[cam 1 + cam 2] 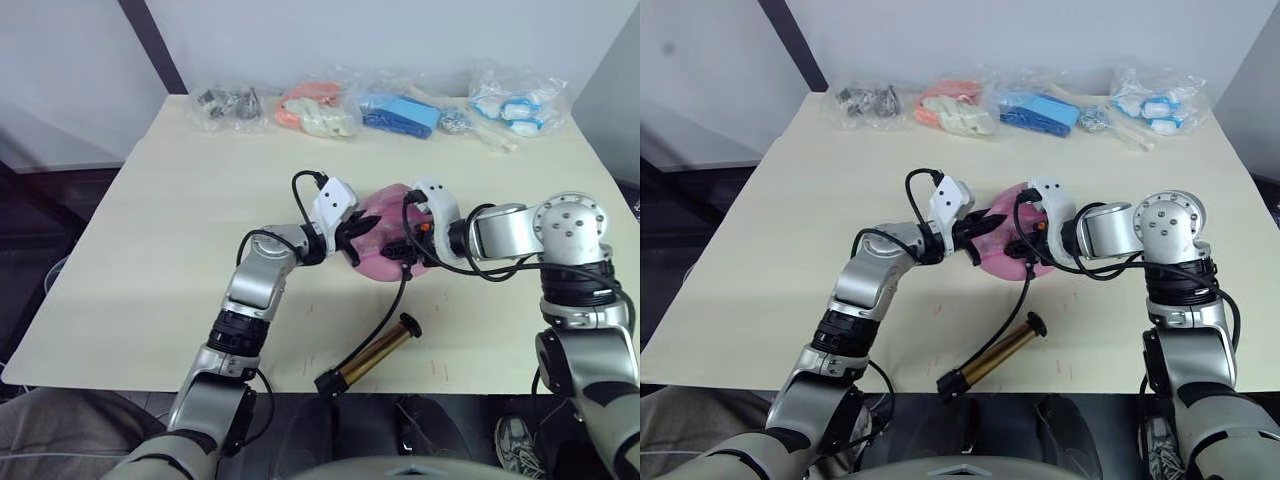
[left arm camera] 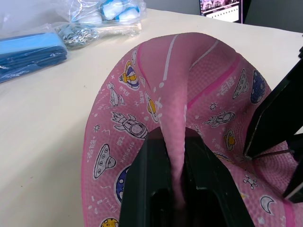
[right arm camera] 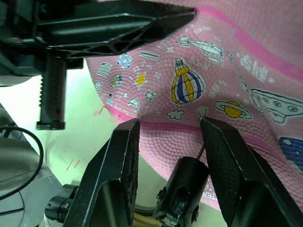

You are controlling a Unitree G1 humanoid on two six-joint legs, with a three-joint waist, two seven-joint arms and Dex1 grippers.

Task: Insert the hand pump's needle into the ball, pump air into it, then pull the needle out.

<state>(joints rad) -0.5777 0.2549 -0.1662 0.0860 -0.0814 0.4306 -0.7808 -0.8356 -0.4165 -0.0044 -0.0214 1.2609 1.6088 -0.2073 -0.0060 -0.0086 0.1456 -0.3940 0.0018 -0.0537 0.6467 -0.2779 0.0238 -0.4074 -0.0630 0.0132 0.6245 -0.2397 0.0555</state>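
Nearest the front edge of the bench (image 1: 150, 300): hand pump (image 1: 372, 360) lying flat and angled, free of both end effectors, black hose (image 1: 392, 310) running up toward the ball.

Mid-bench: pink ball (image 1: 385, 240), deflated and creased, pinned between the two arms. Left end effector (image 2: 173, 189) clamped narrow on a raised fold of the ball's skin, fold squeezed between both black fingers (image 2: 147, 189). Right end effector (image 3: 170, 156) part open, fingers (image 3: 113, 179) astride the small black fitting at the hose end. Needle (image 3: 201, 150) seen as a thin pin rising from that fitting to the ball's surface by the pink seam line; whether the fingers grip the fitting, cannot tell.

Far edge of bench: row of clear bags (image 1: 228, 108), contents grey, orange-and-white, blue, and blue-and-white, well apart from the ball.
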